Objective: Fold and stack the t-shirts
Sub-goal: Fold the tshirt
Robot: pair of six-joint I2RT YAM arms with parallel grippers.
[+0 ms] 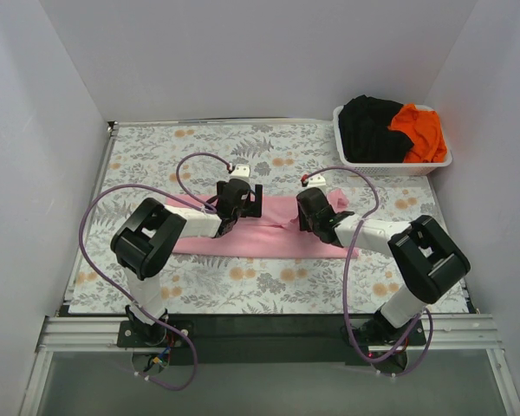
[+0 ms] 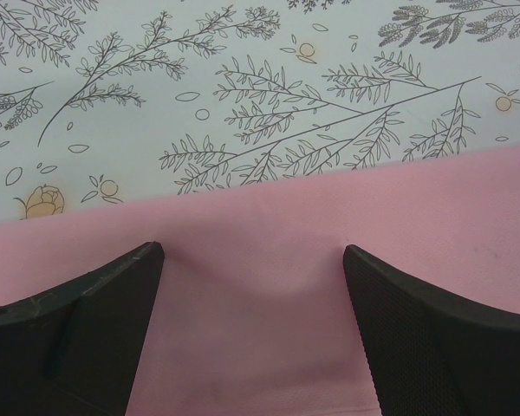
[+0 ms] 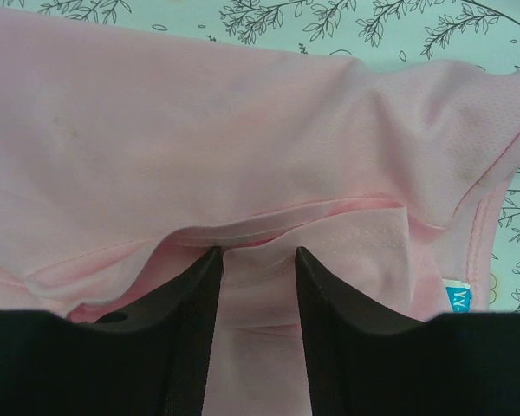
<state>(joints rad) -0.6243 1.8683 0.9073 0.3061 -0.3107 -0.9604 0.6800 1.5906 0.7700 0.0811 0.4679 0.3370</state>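
Note:
The light pink t-shirt lies as a long folded strip across the middle of the floral tablecloth. My left gripper is open, its fingertips pressed down on the shirt's far edge, cloth dimpled between the wide jaws. My right gripper is closing over the shirt's right part, near the collar. In the right wrist view its fingers straddle a raised hem fold of the pink cloth, jaws narrower than the left's. The black t-shirt and orange t-shirt lie crumpled in the basket.
The white lattice basket stands at the back right corner of the table. White walls close in the left, back and right sides. A small blue size label shows at the shirt's neck. Purple cables loop over both arms.

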